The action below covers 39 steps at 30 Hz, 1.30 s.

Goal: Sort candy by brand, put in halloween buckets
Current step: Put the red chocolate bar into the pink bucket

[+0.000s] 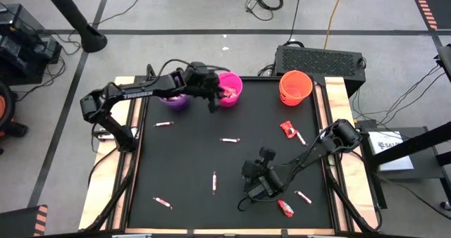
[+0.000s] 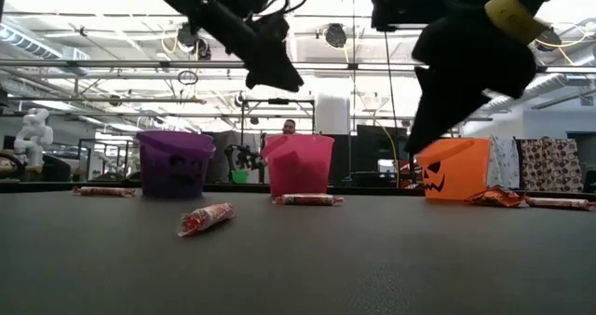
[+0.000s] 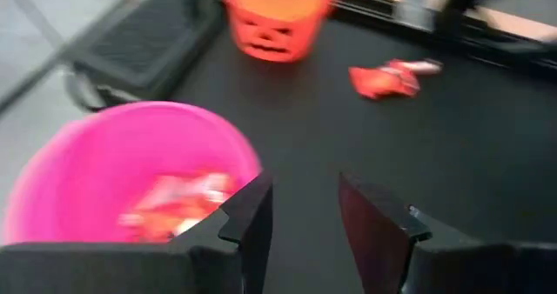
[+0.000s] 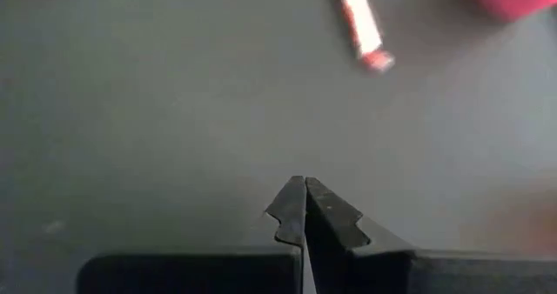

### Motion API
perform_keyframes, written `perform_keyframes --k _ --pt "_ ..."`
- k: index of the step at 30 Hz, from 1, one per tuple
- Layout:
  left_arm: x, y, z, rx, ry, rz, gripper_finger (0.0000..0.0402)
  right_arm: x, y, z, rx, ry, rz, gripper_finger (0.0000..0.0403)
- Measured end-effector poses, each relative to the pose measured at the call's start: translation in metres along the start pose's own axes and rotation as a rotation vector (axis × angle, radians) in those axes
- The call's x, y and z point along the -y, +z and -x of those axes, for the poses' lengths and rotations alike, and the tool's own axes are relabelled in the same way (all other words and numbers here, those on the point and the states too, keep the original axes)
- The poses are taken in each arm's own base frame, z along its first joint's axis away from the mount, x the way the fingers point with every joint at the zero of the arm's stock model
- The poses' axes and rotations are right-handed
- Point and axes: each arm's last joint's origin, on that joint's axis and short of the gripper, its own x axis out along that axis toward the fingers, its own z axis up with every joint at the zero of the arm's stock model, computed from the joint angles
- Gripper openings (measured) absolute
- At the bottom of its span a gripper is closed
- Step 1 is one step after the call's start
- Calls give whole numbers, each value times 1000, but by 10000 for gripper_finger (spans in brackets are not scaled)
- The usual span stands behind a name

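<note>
Nearest low camera: red-white striped candy stick (image 2: 205, 218) on black counter (image 1: 190, 160), light, thin, slippery wrapper; pinch across middle. More sticks scattered (image 1: 214, 182); red-orange pieces (image 1: 287, 129) crinkly, soft.

Left gripper (image 3: 303, 214) beside pink bucket (image 1: 230, 89), fingers apart, empty. Right gripper (image 4: 305, 209) low over counter's near right, fingers together, empty.

Purple bucket (image 2: 174, 163) contents hidden; orange bucket (image 1: 295, 86) interior unclear; wrapper brands unreadable.

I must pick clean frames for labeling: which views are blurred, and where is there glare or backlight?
Left wrist view: motion blur smears the pink bucket and orange bucket. Right wrist view: soft, the candy stick unsharp. Low view: bright ceiling lights leave both arms as silhouettes. High view: evenly lit, no glare.
</note>
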Motion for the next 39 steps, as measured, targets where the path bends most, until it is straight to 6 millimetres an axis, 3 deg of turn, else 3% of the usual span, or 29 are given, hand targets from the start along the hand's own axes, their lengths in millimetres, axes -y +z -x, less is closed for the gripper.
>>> perform_keyframes --k 6,10,15,20,23,26,30,34,39 --pt "35 -5 0 -60 -108 -53 139 -12 -12 9 -106 131 5 0" --pt "71 -18 -6 -78 -276 -173 139 -15 -19 22 -215 232 -51 0" --pt "130 -59 -21 7 -479 -319 139 -21 -34 46 -358 354 -122 0" --pt "205 -107 -20 301 -703 -540 139 -26 -49 70 -369 392 -190 0" --pt "249 -143 -28 454 -732 -631 139 -28 -59 78 -372 377 -211 0" --pt "279 -161 -47 547 -653 -648 139 -27 -69 86 -366 342 -202 0" --pt "309 -167 -91 512 -703 -618 139 -25 -82 101 -334 323 -222 0" --pt "333 -155 -140 464 -708 -625 139 -20 -98 125 -259 336 -258 0" --pt "344 -143 -193 365 -648 -643 139 -18 -117 144 -150 354 -288 0"
